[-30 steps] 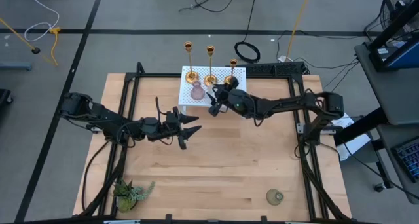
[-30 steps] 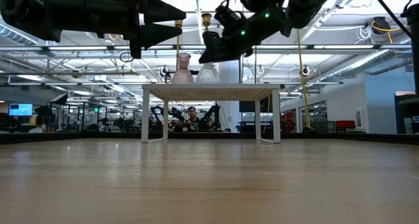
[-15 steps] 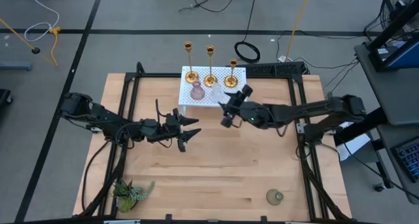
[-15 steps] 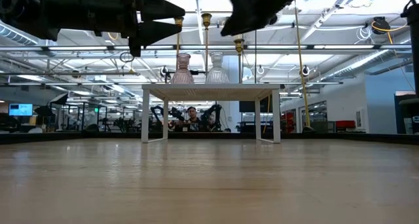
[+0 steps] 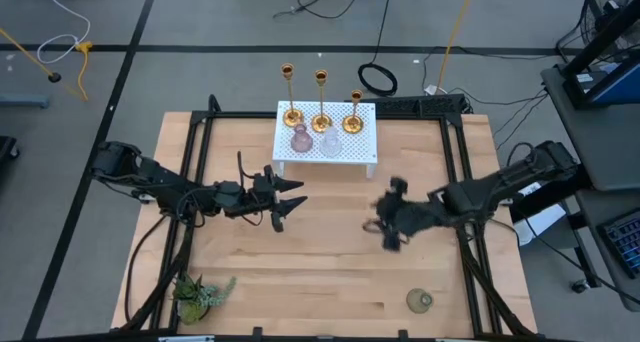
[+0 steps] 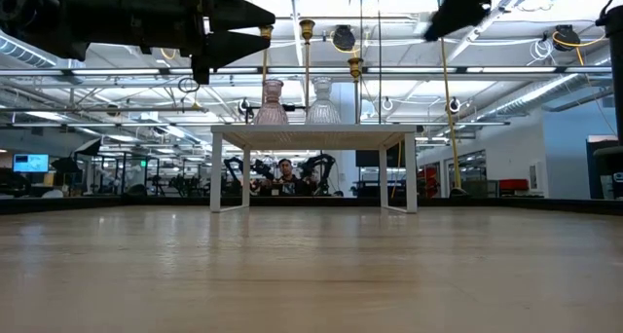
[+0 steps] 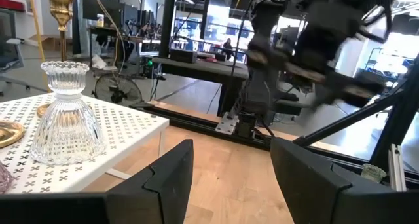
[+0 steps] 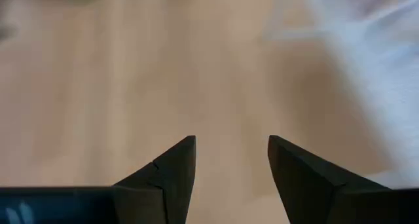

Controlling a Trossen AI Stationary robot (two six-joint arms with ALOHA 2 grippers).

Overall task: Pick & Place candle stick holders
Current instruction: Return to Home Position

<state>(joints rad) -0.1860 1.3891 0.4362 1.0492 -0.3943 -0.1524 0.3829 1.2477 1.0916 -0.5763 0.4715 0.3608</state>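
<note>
The three gold candlesticks (image 5: 321, 120) stood in a row along the far edge of the white rack (image 5: 358, 154), which sat at the far side of the desk (image 5: 330, 272). The pink glass holder (image 5: 300, 139) and the clear glass holder (image 5: 330, 145) were on the rack too, side by side. Each was just in front of a candlestick, the pink one at the left end and the clear one in the middle. The spot in front of the right-hand candlestick was bare rack. The green glass holder (image 5: 420, 301) wasn't on the rack at all. It sat by itself on the wood near the front right corner of the desk, well apart from everything else.

The right gripper (image 5: 385, 225) was over bare wood right of the desk's middle, between the rack and the green holder. Its fingers (image 8: 171, 171) were apart, with nothing between them. The left gripper (image 5: 300, 189) hung above the desk just left of center, in front of the rack. Its fingers (image 7: 171, 178) were spread too, holding nothing. A little plant sprig (image 5: 200, 293) lay near the front left corner.
</note>
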